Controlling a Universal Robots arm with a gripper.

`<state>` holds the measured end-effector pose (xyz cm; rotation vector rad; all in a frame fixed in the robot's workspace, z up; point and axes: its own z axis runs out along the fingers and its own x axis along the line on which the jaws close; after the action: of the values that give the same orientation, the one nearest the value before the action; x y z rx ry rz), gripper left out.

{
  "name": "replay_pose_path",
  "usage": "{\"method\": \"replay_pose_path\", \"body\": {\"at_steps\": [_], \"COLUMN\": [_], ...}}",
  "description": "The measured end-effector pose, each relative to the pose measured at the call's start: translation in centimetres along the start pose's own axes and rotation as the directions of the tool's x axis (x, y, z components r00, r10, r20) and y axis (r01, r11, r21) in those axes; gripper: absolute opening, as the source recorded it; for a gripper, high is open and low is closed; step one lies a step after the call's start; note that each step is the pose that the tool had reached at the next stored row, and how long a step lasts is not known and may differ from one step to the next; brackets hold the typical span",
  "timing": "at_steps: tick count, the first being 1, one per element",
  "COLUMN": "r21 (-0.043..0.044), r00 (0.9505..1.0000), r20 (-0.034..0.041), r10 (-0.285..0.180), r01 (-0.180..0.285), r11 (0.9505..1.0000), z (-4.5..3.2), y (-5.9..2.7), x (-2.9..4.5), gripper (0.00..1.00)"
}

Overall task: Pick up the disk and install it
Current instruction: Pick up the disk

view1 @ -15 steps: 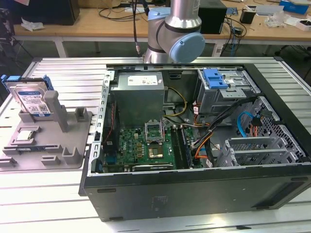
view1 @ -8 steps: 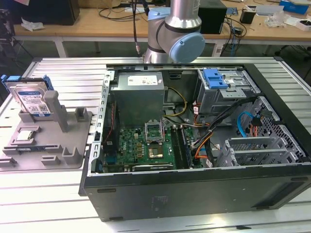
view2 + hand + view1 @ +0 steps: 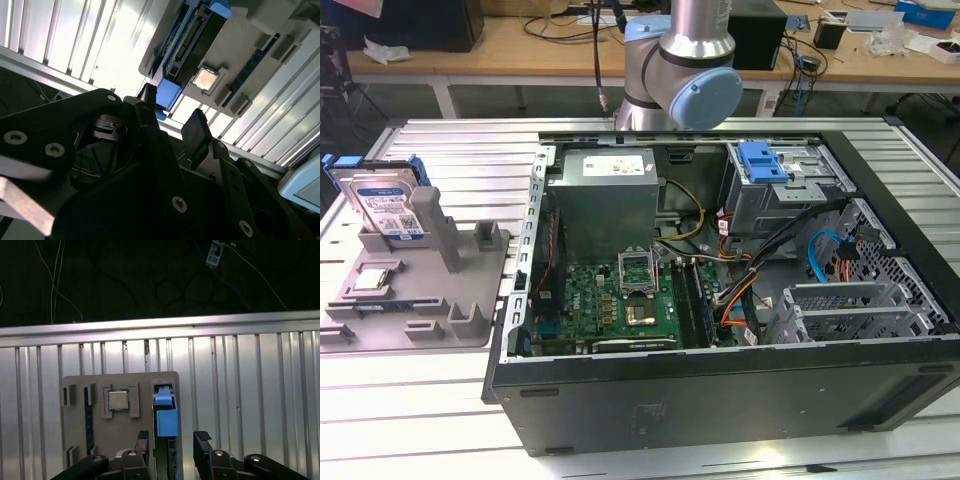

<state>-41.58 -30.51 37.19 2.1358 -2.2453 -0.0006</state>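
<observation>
The disk (image 3: 388, 205) stands on edge in a slot of a grey holder (image 3: 470, 290) at the exterior view's left, its white-and-blue label facing the camera and its blue carrier framing it. The holder lies on the slatted metal table (image 3: 420, 440), just beside an open computer case (image 3: 720, 400) whose green motherboard (image 3: 620, 295) and cables are exposed. A blue drive bracket (image 3: 765, 160) sits in the bay at the far side of the case. The arm (image 3: 690, 70) rises behind the case.

In the first wrist view the claw (image 3: 172, 442) is spread, its dark fingers (image 3: 202, 442) standing on either side of the disk's blue carrier edge (a gap shows on each side, so no grip). A square processor chip (image 3: 119, 400) rests in a pocket of the holder next to the disk. The second wrist view shows the disk (image 3: 192, 42) edge-on in the holder, beyond the parted fingertips
</observation>
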Motion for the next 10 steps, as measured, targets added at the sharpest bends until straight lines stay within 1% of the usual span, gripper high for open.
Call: {"method": "replay_pose_path", "body": {"at_steps": [3, 10], "r21": [0.0003, 0.0002], "r00": [1.0000, 1.0000], "r20": [0.0000, -0.0001], "r10": [-0.002, -0.002], "r01": [0.002, 0.002], "r11": [1.0000, 1.0000], "z": [0.08, 0.55], "y": [-0.01, -0.02], "x": [0.00, -0.02], "gripper": [0.48, 0.48]}}
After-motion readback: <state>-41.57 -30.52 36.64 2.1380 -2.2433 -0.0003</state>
